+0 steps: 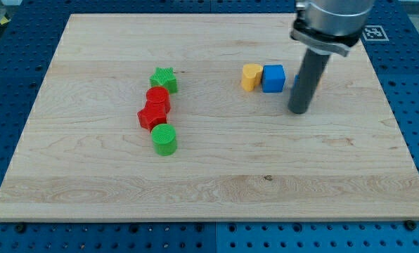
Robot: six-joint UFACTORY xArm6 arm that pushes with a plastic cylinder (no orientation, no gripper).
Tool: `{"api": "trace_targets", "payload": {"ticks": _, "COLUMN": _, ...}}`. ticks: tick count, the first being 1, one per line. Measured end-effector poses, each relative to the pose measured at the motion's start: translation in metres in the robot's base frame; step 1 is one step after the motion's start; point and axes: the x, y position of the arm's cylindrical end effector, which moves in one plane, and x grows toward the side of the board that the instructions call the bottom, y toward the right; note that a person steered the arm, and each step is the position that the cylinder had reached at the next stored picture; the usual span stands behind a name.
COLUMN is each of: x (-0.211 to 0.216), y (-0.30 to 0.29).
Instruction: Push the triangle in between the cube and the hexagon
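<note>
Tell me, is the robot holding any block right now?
No, nothing is held. My tip only pushes; it stands just right of the blue cube, and what is behind the rod is hidden.

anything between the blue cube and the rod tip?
Yes: another blue block, mostly hidden behind the rod, between the blue cube and my tip, which sits to the cube's right in the camera view.

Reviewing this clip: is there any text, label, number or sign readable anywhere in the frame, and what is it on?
No readable words or numbers anywhere.
One sign: a black-and-white square marker on the blue surface beyond the board's top right corner; a coded pattern, just clear of the arm, not text.
The blocks, such as the blue cube, carry no markings.
</note>
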Motion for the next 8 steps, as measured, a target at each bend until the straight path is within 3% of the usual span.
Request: {"api": "trace_targets", "payload": {"ticks": 8, "x": -0.035, "y": 0.028}}
